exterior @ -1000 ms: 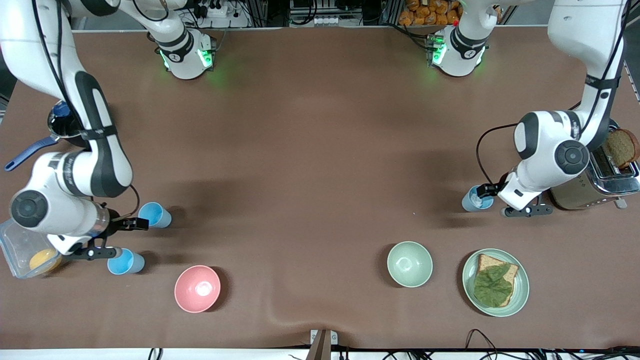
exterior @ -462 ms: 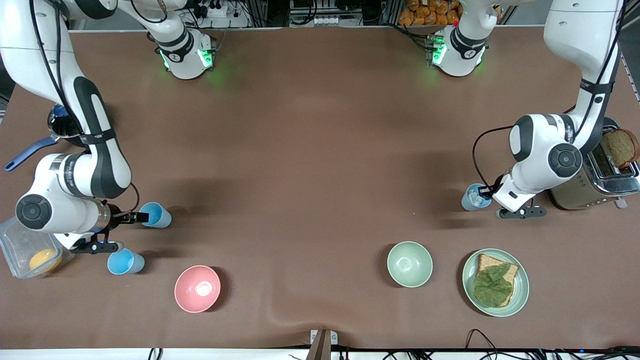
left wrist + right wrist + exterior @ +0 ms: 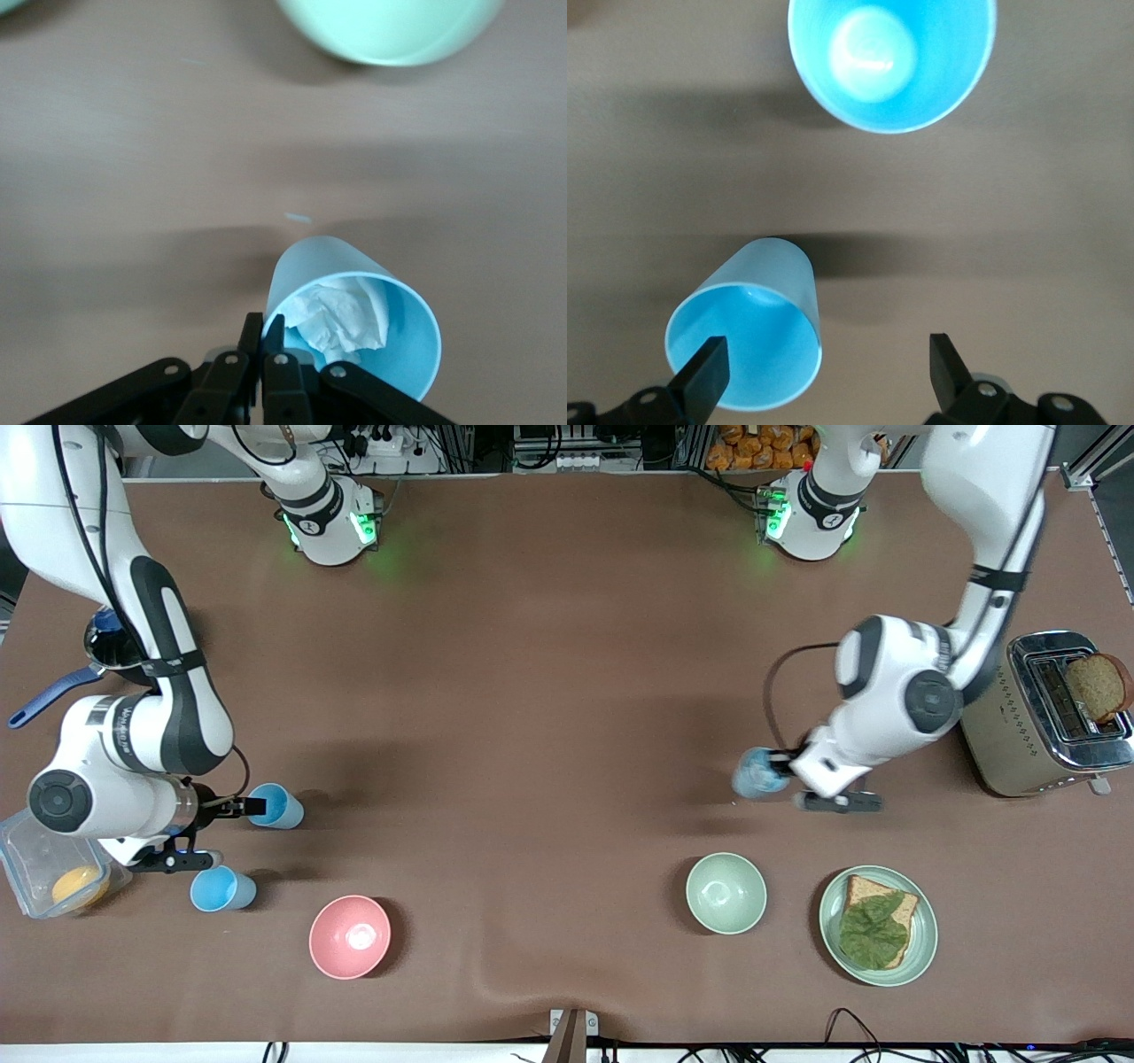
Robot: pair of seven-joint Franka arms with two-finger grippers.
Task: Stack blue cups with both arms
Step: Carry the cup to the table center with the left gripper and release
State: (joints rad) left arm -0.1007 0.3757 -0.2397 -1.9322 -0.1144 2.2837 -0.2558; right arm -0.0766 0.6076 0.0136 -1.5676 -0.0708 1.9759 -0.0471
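Left wrist view: the left end effector (image 3: 264, 347) pinches the pale cup's (image 3: 354, 328) thin rim; light, flexible. The right end effector (image 3: 824, 367), spread, hovers above one bright cup's (image 3: 747, 352) wall; another cup (image 3: 891, 58) stands ahead.

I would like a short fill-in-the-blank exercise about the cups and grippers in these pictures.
1. The left gripper holds a pale blue cup with crumpled ____ inside.
2. The right gripper is ____, one finger above a blue cup.
3. The cup near the pink bowl stands ____.

Missing words: paper; open; upright
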